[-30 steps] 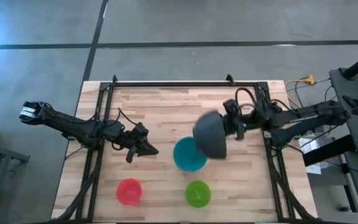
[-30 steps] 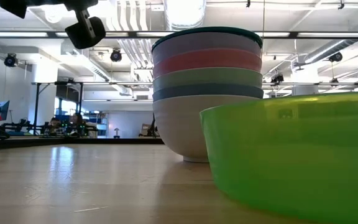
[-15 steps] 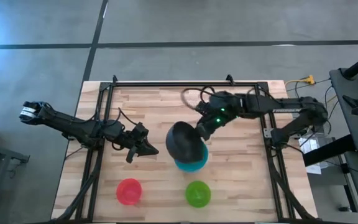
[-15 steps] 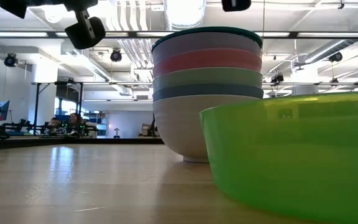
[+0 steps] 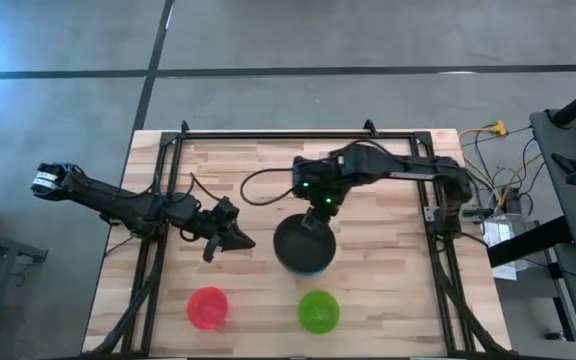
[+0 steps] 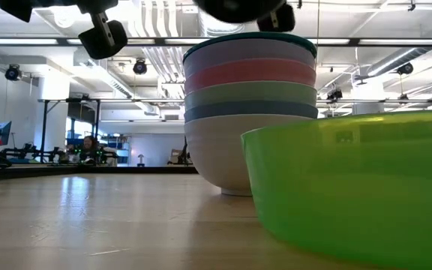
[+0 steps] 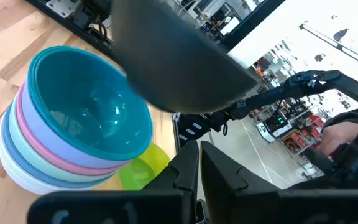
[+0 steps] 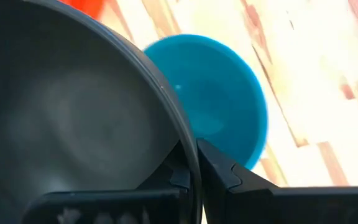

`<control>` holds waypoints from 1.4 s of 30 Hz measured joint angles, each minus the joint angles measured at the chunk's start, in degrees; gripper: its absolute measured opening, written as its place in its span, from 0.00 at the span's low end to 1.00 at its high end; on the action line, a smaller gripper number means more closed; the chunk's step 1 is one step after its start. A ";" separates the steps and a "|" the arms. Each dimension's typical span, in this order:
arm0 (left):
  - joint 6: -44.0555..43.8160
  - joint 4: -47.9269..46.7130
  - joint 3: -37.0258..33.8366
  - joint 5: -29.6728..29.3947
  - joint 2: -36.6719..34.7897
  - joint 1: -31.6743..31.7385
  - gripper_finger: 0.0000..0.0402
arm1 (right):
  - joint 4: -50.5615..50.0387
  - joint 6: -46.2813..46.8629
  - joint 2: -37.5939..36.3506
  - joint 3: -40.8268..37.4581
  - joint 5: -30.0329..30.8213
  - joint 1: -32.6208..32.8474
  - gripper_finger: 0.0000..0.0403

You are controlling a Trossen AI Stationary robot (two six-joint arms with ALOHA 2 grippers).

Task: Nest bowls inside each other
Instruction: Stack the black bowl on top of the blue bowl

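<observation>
A black bowl [image 5: 303,243] hangs over the stack of nested bowls [image 6: 250,112], whose top bowl is teal [image 7: 92,118]. The black bowl's underside [image 6: 238,7] and the tip of my right gripper show at the top edge of the low view. My right gripper [image 5: 316,212] is shut on the black bowl, just beyond it toward the table's far side. A red bowl [image 5: 208,307] and a bright green bowl [image 5: 319,311] stand on their bases near the table's near edge. My left gripper [image 5: 233,240] waits shut, left of the stack. My right gripper pinches the black bowl's rim [image 8: 178,134] on its far side, one finger inside the bowl and one outside. The fingers come slanting down from the table's far side. The bowl is lifted clear, tilted, right above the teal bowl [image 8: 222,99].
A dark metal frame [image 5: 298,133] runs along the table's far edge and down both sides. Bare wood lies between the stack and the two single bowls. The bright green bowl [image 6: 358,187] stands close to the low camera and hides the table's right part there.
My right gripper has carried the black bowl from right of the stack toward the table's left and near edge and downward. The bowl now hangs right over the teal bowl, and its underside has come into the low view from above.
</observation>
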 joint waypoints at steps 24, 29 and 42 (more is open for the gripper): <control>-0.48 -0.15 -0.09 0.02 0.14 -0.81 0.00 | -7.06 -6.99 7.31 -0.44 6.11 -2.62 0.02; -0.46 -0.16 -0.09 0.02 0.15 -0.81 0.00 | -5.04 -6.96 7.38 -1.45 6.31 -2.24 0.02; -0.46 -0.42 -0.14 0.04 0.15 -0.81 0.00 | -2.30 -6.34 7.26 -7.05 7.56 0.14 0.03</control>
